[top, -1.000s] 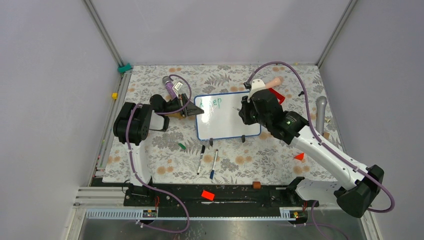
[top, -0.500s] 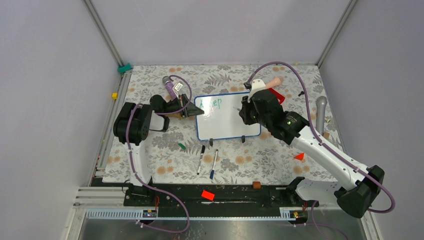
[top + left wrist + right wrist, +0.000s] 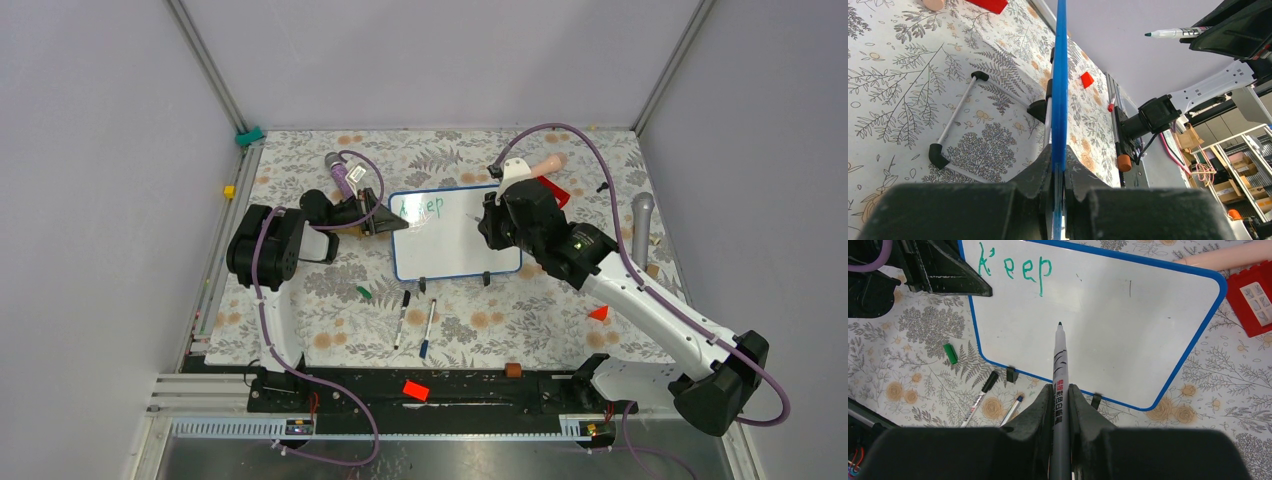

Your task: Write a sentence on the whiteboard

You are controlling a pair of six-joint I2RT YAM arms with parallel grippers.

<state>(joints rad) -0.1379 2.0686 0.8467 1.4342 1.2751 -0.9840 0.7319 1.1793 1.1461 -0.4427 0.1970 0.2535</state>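
Your left jaws are clamped on the whiteboard [image 3: 1060, 75] by its blue rim. It should feel light, stiff and slick, so hold the rim, never the face. Your right jaws pinch the marker [image 3: 1060, 375], its tip ahead of them, clear of the board below the sentence [image 3: 1015, 268].

the green word "keep" [image 3: 1015, 268] stands on the whiteboard [image 3: 1128, 340].

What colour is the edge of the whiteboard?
Blue. The whiteboard edge shows best in the right wrist view.
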